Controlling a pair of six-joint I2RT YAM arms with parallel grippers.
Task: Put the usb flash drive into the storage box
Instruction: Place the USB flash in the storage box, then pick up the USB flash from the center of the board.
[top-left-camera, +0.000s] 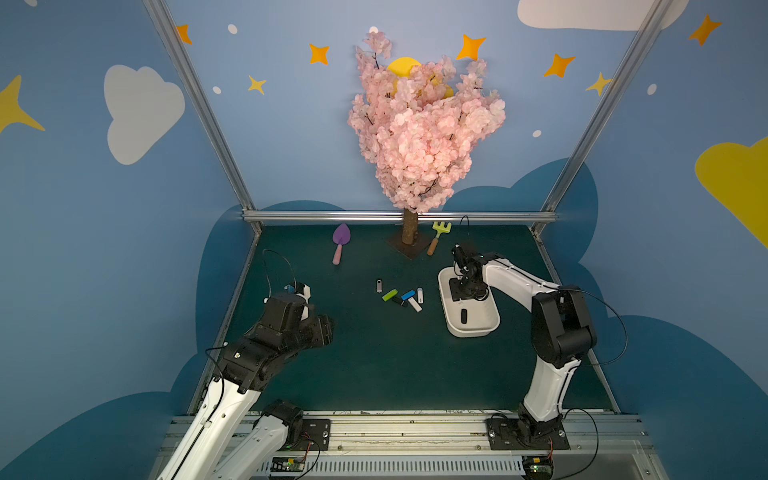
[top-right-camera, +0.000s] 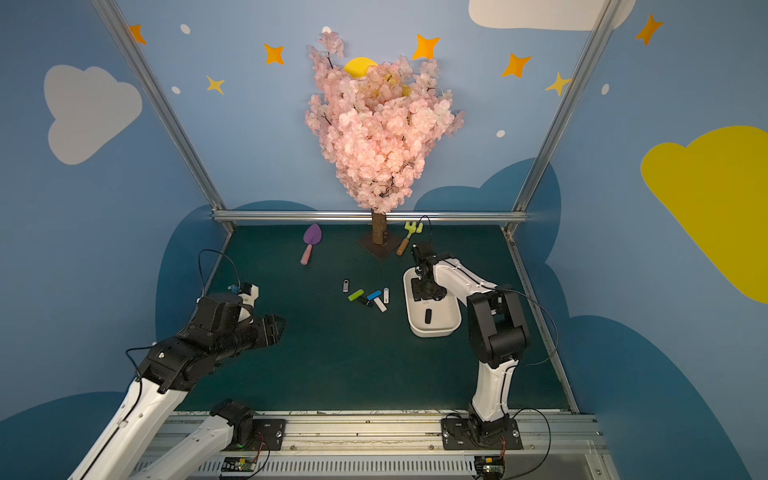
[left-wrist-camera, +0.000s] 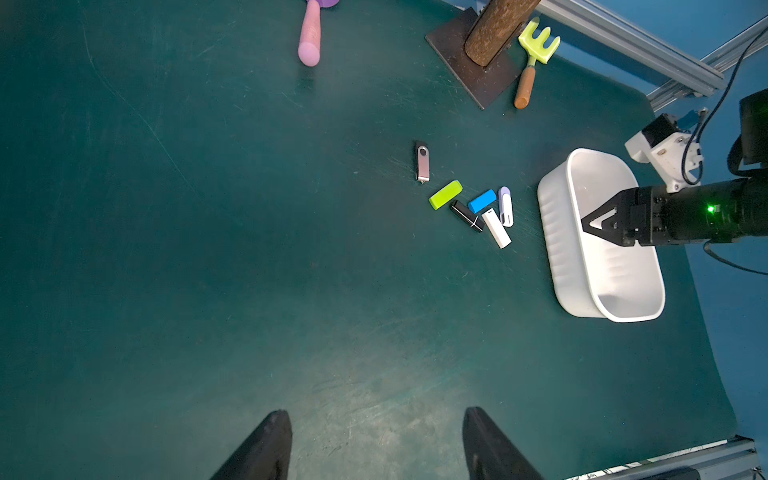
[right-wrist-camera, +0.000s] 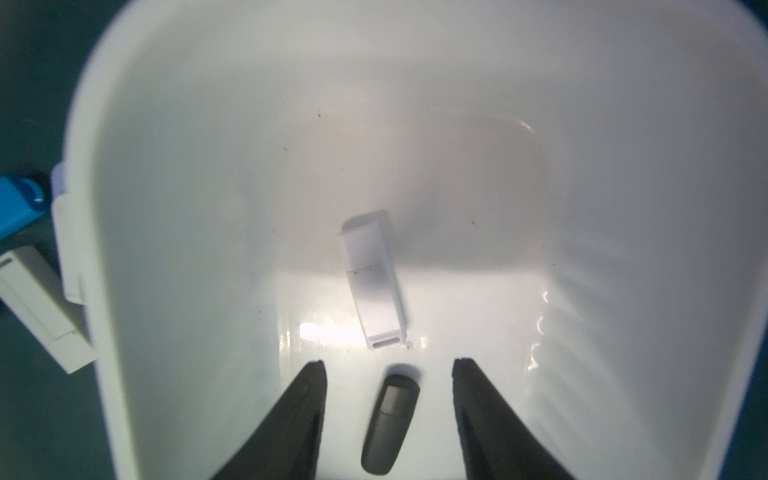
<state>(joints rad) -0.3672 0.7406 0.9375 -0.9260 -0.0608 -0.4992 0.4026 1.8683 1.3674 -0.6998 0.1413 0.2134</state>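
Observation:
The white storage box (top-left-camera: 453, 332) (top-right-camera: 415, 330) (left-wrist-camera: 557, 249) stands right of centre on the green mat. My right gripper (top-left-camera: 463, 291) (right-wrist-camera: 388, 361) hangs open inside it. A dark usb flash drive (right-wrist-camera: 390, 424) (top-left-camera: 464, 316) lies below the parted fingers, touching neither. A white flash drive (right-wrist-camera: 374, 282) rests on the box floor beyond it. Several more flash drives lie on the mat left of the box: silver (left-wrist-camera: 422, 161), green (left-wrist-camera: 445, 194), black (left-wrist-camera: 467, 216), blue (left-wrist-camera: 482, 200) and white (left-wrist-camera: 496, 228). My left gripper (top-left-camera: 326, 328) (left-wrist-camera: 376, 411) hovers open and empty at the left.
A pink blossom tree on a square base (top-left-camera: 409, 245) stands at the back centre. A purple trowel (top-left-camera: 340, 243) and a green toy rake (top-left-camera: 437, 237) lie beside it. Metal rails (top-left-camera: 399, 216) and blue walls bound the mat.

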